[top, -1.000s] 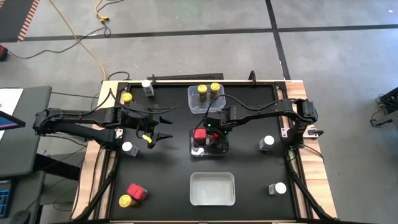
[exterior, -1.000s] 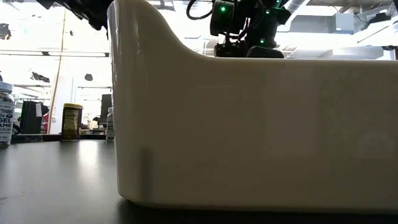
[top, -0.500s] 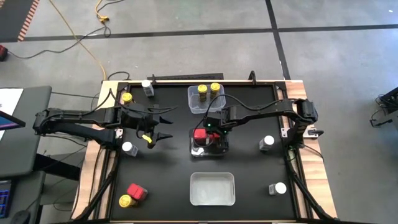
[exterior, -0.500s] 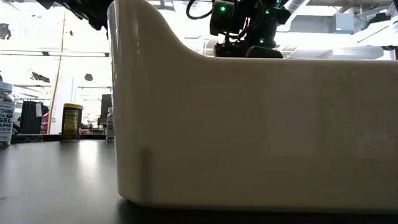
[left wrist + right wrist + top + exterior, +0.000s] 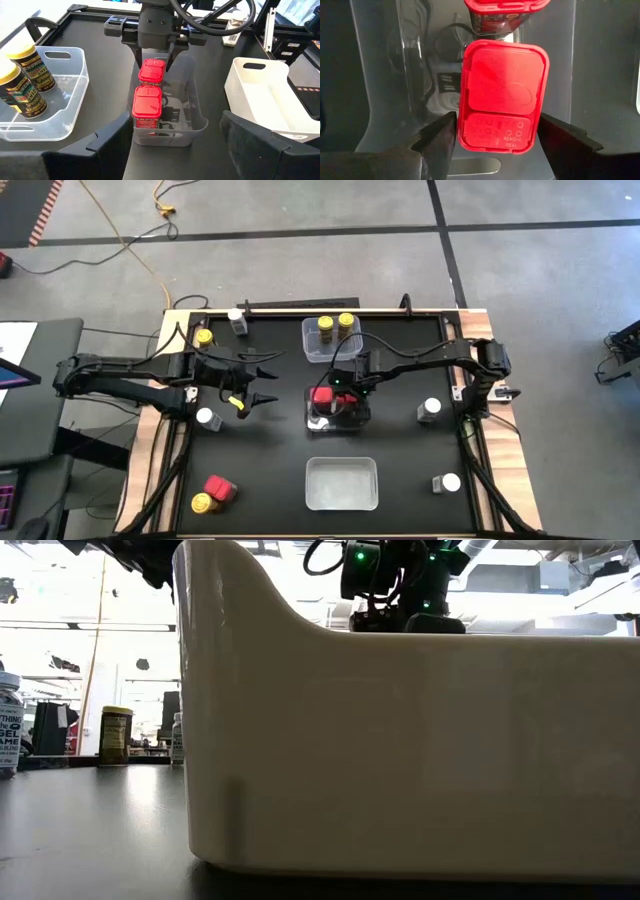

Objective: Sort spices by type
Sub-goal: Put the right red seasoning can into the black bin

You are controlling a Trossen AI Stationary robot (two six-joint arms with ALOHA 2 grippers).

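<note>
Right gripper (image 5: 156, 56) shifted slightly, fingertips hidden behind red tin (image 5: 151, 71)

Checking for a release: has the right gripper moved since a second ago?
Yes, slightly: the right gripper has shifted right against the white plastic tub in the low view, staying above the red boxy tin.

I have three plastic tubs lined up down the middle of the black table top (image 5: 400, 470). The far clear rectangular tub (image 5: 312, 352) sits near the back edge, the middle clear tub (image 5: 197, 122) is just in front of it, and the near white tub (image 5: 342, 483) stands apart towards the front edge; in the low view its pale wall (image 5: 420, 750) fills most of my screen. A yellow cable (image 5: 130, 250) snakes across the grey floor (image 5: 300, 270) behind the table, and black tape lines (image 5: 445, 230) cross that floor.
</note>
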